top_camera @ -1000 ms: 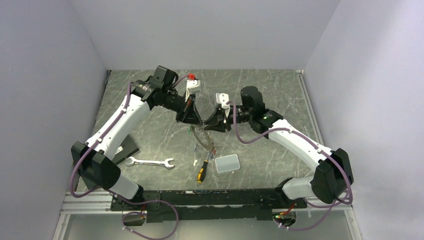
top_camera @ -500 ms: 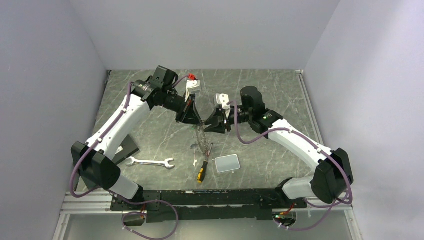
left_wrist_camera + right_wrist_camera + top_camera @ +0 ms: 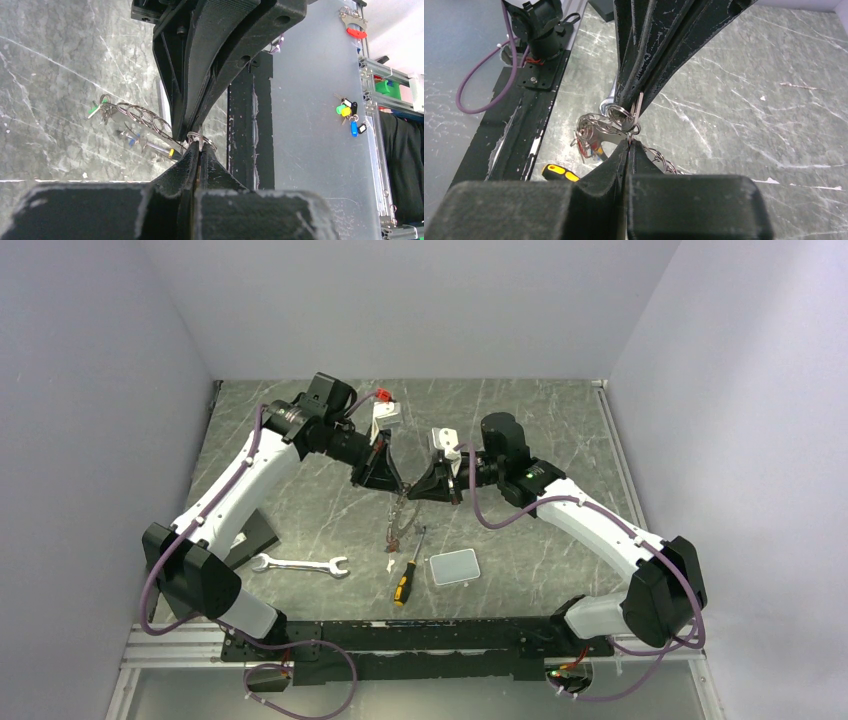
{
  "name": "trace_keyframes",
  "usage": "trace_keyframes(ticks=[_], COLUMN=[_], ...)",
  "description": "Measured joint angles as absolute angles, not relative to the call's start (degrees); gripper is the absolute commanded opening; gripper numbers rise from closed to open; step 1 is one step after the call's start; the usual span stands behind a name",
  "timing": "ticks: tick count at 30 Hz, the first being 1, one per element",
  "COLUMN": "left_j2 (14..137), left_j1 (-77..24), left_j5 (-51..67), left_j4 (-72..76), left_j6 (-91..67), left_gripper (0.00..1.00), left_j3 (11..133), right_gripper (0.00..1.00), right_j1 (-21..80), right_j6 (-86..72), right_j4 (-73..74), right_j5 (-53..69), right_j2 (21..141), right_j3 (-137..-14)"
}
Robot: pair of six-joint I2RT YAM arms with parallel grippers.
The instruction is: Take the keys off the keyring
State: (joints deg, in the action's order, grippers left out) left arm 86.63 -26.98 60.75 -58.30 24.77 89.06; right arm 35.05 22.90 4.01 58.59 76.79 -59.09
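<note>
Above the marbled table, my left gripper and right gripper met tip to tip, both pinched tight on the keyring, each crowding the other's wrist view. Below lay the wrench, the grey box and the screwdriver. The keys dangled from the ring.

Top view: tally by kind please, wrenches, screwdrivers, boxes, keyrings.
Wrench: 1
Screwdriver: 1
Grey box: 1
Keyring: 1
Total: 4
</note>
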Motion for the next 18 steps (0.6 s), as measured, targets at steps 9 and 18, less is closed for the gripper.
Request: trace_keyframes(ticks=[9,18], left_j2=[86.43,86.41], left_j1=[-24.23,-23.2], left_j5=[60.75,60.66], left_j4=[-60.29,-62.39], left_j6=[26.89,29.36], left_gripper=[0.0,0.0], left_j3=[87.59,87.33], right_gripper=[0.0,0.0], right_j1=[34.98,34.92], right_j6=[22.76,22.87], right_j4=[4.29,4.82], right_j5=[58.59,58.87], right_j2=[76.77,76.77], right_j3=[-59.07,-59.07])
